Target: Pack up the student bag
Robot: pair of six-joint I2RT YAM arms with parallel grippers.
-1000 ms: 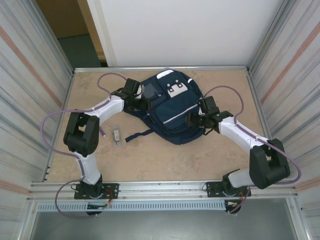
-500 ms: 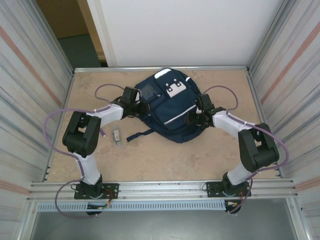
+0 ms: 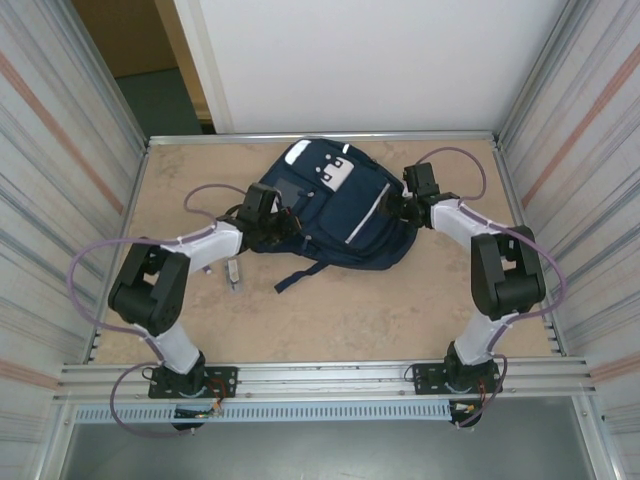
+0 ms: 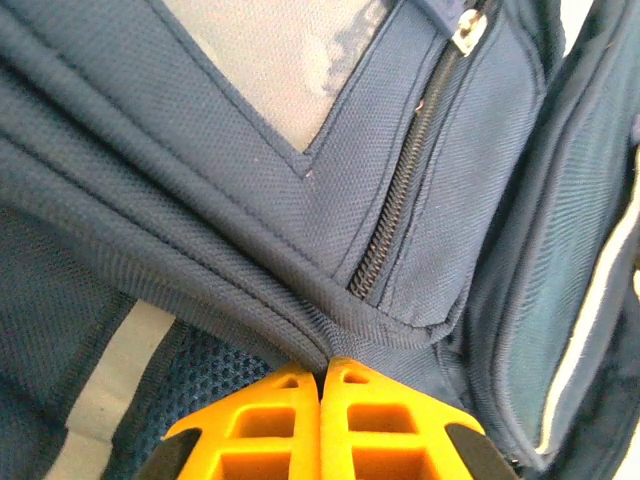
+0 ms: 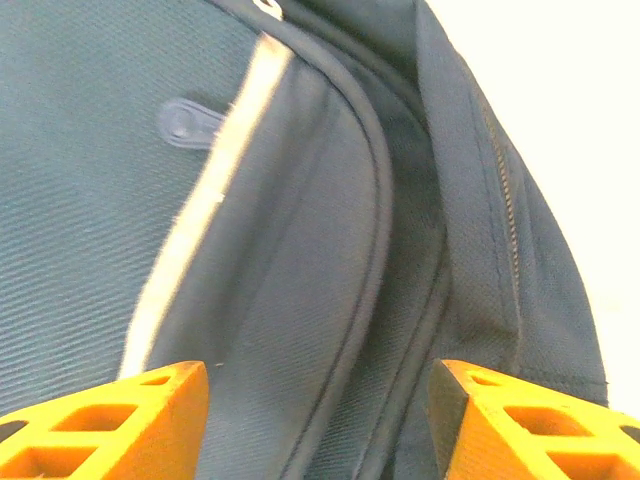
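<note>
The student bag (image 3: 335, 215), navy with pale stripes and a white buckle patch, lies flat at the back middle of the table. My left gripper (image 3: 278, 226) is at the bag's left edge. In the left wrist view its orange fingertips (image 4: 320, 372) are shut together, pinching a fold of the bag's fabric (image 4: 330, 335) just below a zipper (image 4: 400, 200). My right gripper (image 3: 398, 208) is at the bag's right side. It (image 5: 318, 390) stands open, its fingers (image 5: 150, 410) apart over a seam of the bag (image 5: 300, 250), gripping nothing.
A small pale object (image 3: 232, 272) lies on the table left of the bag, near my left forearm. A dark strap (image 3: 300, 277) trails from the bag toward the front. Metal walls (image 3: 90, 180) close in both sides; the table front (image 3: 320, 320) is bare.
My left gripper has closed on the bag's fabric. The bag has turned, its lower end swinging right. My right gripper has moved toward the back along the bag's right side.
</note>
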